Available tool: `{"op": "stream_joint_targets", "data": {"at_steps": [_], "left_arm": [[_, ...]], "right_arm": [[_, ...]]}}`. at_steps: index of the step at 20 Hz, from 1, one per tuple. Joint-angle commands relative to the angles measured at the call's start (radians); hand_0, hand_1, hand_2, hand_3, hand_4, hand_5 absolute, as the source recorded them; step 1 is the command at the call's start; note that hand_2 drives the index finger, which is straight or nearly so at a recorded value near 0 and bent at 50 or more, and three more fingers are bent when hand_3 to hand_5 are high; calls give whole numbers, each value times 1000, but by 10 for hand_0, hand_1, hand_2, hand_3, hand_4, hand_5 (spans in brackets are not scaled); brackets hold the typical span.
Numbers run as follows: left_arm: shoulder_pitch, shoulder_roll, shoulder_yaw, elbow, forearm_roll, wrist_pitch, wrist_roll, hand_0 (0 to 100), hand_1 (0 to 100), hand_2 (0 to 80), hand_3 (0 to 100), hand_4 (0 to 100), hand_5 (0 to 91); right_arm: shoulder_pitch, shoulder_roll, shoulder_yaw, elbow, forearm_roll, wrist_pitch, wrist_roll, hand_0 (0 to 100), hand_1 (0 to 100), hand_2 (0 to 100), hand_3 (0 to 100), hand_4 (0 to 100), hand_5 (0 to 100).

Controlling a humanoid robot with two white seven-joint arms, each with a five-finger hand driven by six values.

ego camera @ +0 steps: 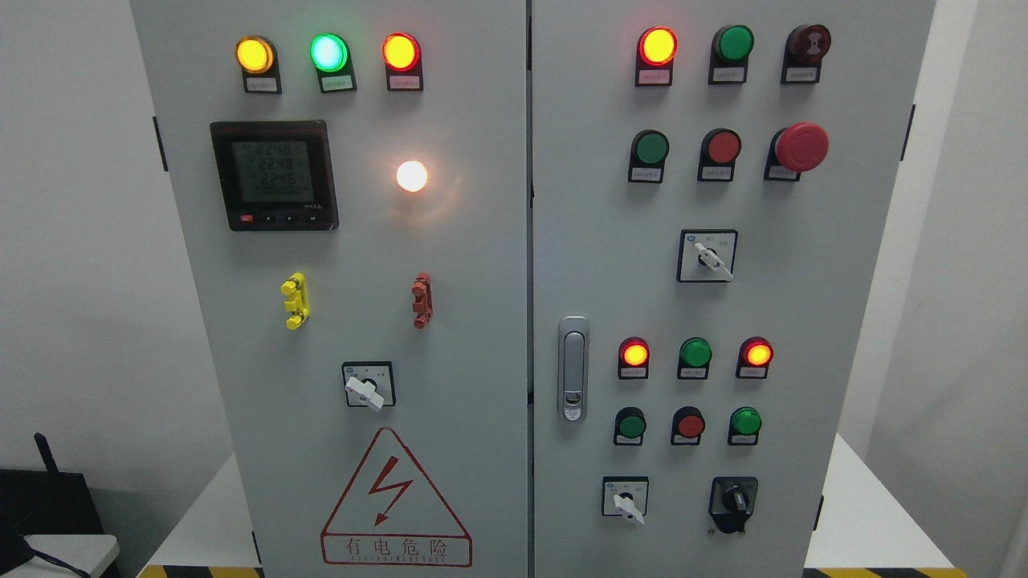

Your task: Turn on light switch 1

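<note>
Warning sign (396,502) sits lowest on the cabinet (482,321). No hands visible, so grip unknown. White switch knob (367,391) looks small, stiff, probably needs a fingertip pinch-twist.

Plain white walls (72,241) flank the scene on both sides; a white platform (205,522) lies below, edged with yellow-black hazard striping (201,571); lower left — a dark device (48,502) with an upright antenna (44,453); lighting even, diffuse.

meter (274,176): on left door | yellow clip (295,300): below meter | red clip (422,299): right of yellow clip | warning triangle (395,502): low, below meter | door latch (573,368): right of meter
</note>
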State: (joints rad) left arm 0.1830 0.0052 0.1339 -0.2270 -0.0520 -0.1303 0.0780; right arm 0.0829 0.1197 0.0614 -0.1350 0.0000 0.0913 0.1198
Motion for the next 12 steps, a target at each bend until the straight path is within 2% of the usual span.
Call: {"op": "stream_joint_targets", "data": {"at_steps": [1, 12], "left_arm": [[-33, -17, -129, 150, 0, 6, 0, 416, 38, 0, 0, 0, 0], [-39, -17, -128, 152, 0, 6, 0, 417, 31, 0, 0, 0, 0]], "right_arm": [[0, 0, 0, 0, -17, -1, 0, 120, 389, 0, 0, 0, 0], [0, 0, 0, 0, -18, -1, 0, 120, 389, 0, 0, 0, 0]]}}
